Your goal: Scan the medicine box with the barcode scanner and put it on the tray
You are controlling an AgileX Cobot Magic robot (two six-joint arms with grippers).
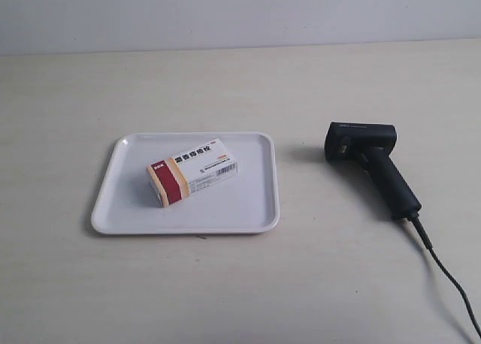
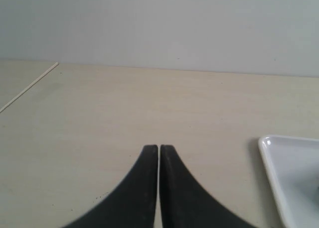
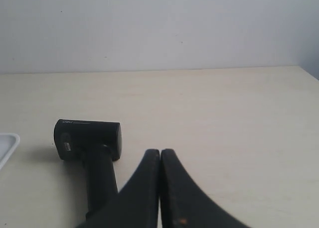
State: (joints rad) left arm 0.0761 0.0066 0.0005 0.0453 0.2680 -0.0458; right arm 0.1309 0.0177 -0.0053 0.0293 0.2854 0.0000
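Lying on the tray (image 1: 255,212), the medicine box (image 1: 192,170) looks placed; scanner (image 1: 372,164) rests on the desk (image 1: 338,284), both tools (image 2: 159,149) (image 3: 160,153) closed, empty.

The right gripper (image 3: 160,154) hangs over the pale tabletop (image 3: 234,118) with its two black jaws pressed together, nothing between them. Just beside it lies the black scanner (image 3: 92,148), flat on the tabletop, its boxy head nearer the wall and its handle running back toward the gripper. A white corner of the tray (image 3: 7,143) peeks in past the scanner's head.
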